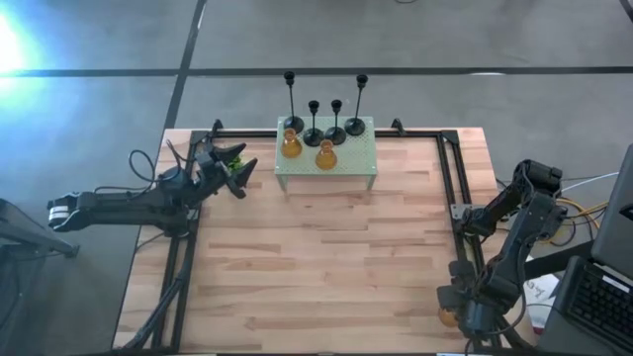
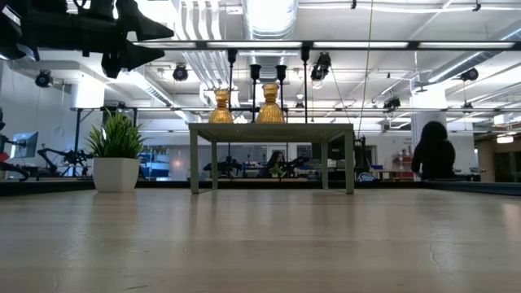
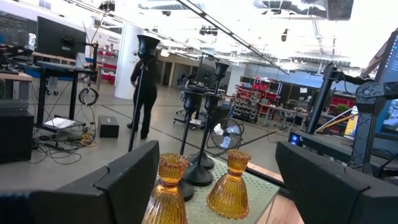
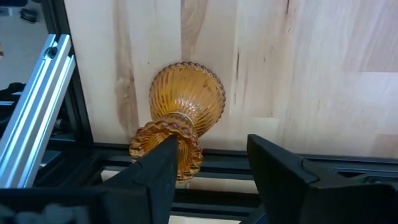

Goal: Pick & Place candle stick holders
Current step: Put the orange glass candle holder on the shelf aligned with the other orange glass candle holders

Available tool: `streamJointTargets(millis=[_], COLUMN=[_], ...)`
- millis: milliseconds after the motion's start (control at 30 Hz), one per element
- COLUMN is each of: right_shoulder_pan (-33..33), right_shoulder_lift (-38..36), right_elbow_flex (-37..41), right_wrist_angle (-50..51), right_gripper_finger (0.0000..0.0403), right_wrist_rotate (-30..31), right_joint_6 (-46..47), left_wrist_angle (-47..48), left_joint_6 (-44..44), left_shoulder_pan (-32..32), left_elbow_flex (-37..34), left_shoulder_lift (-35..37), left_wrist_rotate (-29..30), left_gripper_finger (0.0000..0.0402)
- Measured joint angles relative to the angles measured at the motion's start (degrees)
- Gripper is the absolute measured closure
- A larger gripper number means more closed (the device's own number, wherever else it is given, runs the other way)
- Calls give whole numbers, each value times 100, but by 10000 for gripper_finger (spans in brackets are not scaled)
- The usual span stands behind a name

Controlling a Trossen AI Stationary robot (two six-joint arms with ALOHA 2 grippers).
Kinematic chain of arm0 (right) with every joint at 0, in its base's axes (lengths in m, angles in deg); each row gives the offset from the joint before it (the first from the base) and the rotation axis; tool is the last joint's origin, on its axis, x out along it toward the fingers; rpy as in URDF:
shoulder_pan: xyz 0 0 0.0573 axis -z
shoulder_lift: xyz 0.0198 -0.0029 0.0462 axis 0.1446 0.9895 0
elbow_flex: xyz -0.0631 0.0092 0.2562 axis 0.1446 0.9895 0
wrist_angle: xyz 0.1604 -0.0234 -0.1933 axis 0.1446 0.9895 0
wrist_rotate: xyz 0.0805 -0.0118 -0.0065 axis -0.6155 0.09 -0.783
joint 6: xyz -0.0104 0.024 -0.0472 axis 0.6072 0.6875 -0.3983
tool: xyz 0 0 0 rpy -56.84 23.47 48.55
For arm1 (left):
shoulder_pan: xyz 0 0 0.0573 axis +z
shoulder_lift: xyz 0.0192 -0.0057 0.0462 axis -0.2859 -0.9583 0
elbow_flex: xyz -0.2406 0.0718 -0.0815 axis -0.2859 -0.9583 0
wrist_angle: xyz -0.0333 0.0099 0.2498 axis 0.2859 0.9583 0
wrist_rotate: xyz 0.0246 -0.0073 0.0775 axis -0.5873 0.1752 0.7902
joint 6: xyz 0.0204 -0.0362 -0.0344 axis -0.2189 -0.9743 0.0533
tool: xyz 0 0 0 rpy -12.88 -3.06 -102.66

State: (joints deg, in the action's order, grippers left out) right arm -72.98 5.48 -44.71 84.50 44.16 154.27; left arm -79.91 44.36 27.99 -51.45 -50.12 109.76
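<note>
Six holders on stand (image 1: pixel 326 168); one at table (image 1: pixel 326 257) corner.
Left gripper (image 3: pixel 211 180) jaws open; right gripper (image 4: pixel 208 165) jaws half open at amber holder (image 4: pixel 180 118).

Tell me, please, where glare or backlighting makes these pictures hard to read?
High view: a bright flare whitens the floor at the upper left corner. Low view: ceiling strip lights backlight the amber holders on the stand, and the arm overhead is a silhouette. Left wrist view: ceiling washed out. Right wrist view: evenly lit.
</note>
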Motion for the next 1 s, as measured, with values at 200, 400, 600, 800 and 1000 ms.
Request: streamJointTargets(millis=[200,400,600,800,1000], right_shoulder_pan=[2,2,2,4,4], right_shoulder_lift=[2,2,-1,-11,-9], right_elbow_flex=[16,16,16,40,47], right_wrist_angle=[-1,-1,-4,-33,-195], right_gripper_finger=[252,319,384,387,387], right_wrist_rotate=[2,17,42,161,266], right_joint_6=[1,-2,-84,-155,-11], left_wrist_angle=[0,0,0,0,0], left_joint_6=[2,0,0,2,0], left_shoulder_pan=[0,0,0,0,0], left_elbow_flex=[0,0,0,0,0], left_shoulder_lift=[0,0,0,0,0], left_wrist_rotate=[0,0,0,-2,0], left_gripper_finger=[76,76,76,76,76])
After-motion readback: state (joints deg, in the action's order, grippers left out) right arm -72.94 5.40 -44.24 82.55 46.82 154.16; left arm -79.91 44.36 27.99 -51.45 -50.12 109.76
